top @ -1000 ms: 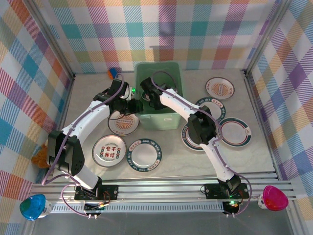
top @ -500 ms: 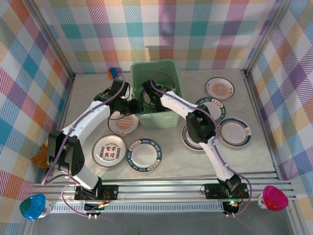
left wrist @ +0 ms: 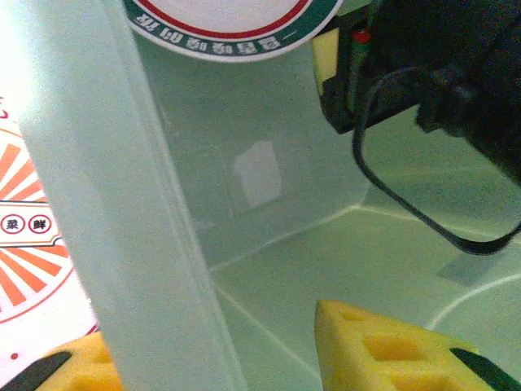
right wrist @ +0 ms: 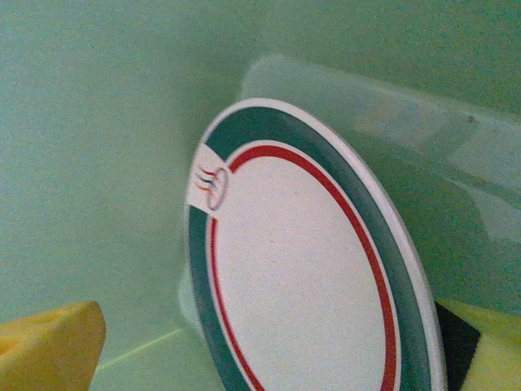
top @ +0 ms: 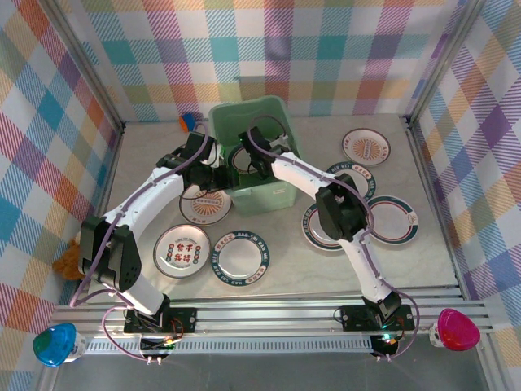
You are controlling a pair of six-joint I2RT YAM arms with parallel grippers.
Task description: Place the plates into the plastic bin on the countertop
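The plastic bin (top: 273, 110) sat at the back of the countertop (top: 285, 277), skewed to the plaid walls. One teal-rimmed plate (right wrist: 309, 277) stood on edge inside it, leaning on the bin's wall. The right gripper (right wrist: 264, 342) hung over that plate with its yellow fingers (right wrist: 49, 342) spread wide. One was well clear of the plate and the other just beside its rim, so nothing was held. The left gripper (left wrist: 232, 362) straddled the bin's left wall, one pad outside and one inside. It looked to me closed on that wall to steady the tub.

The other plates lay flat outside the bin. A sunburst plate (top: 203, 208) was just beside the bin's near left corner. A red-character plate (top: 182, 251) and a teal-ringed plate (top: 241, 257) lay nearer the bases, and a cluster of plates (top: 391, 220) lay to the right.

I judged these plates stiff, smooth and slippery, lying flush to the stone. The thin rim is the only place to pinch one, after tipping an edge up. Whether they would chip I couldn't tell.

The right arm's own forearm crossed above one plate (top: 313, 232) of the right-hand cluster. The left gripper hung over the sunburst plate. A small blue and orange object (top: 188, 122) sat in the back-left corner, out of the way.
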